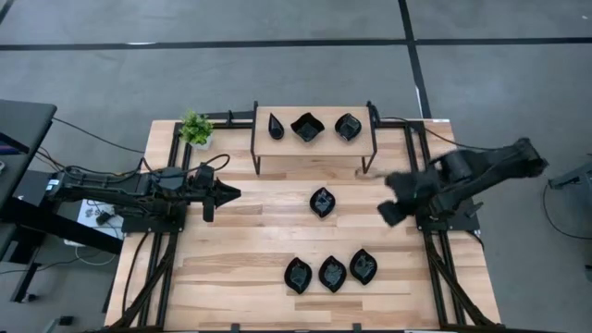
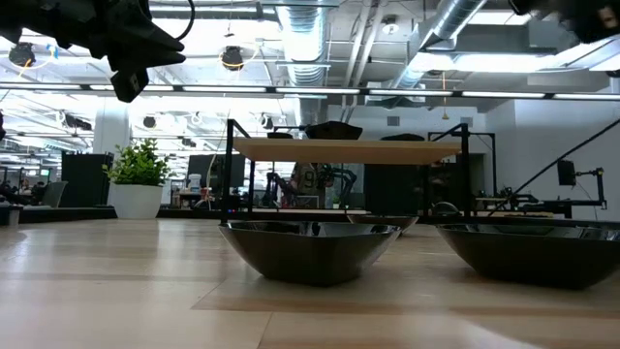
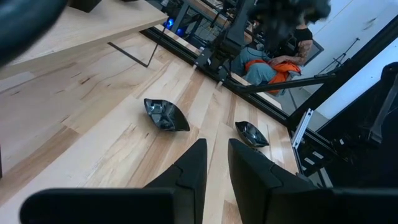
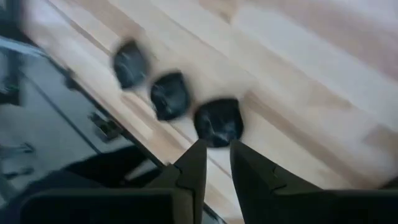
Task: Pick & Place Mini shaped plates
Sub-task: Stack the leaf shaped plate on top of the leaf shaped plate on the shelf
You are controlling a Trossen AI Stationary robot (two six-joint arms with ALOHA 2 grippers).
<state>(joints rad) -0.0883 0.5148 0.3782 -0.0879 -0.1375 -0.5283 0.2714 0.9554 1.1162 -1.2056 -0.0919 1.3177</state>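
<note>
Seven mini shaped plates, all glossy black, are distributed in three groups. The high view alone shows all of them: three on the raised shelf, namely a slim teardrop, a wavy-edged square and a pointed oval; one lone plate at mid-table; and a front row of three near the table's front edge.

The low view shows the nearest plates, as dark bowls, with the small green plant behind them at the left. The right wrist view shows the front row, blurred, beyond the fingertips.

The left gripper hovers above the table's left side. Its fingers stand slightly apart, holding nothing. The right gripper hangs over the right side. Its fingers show a narrow gap, also empty.
</note>
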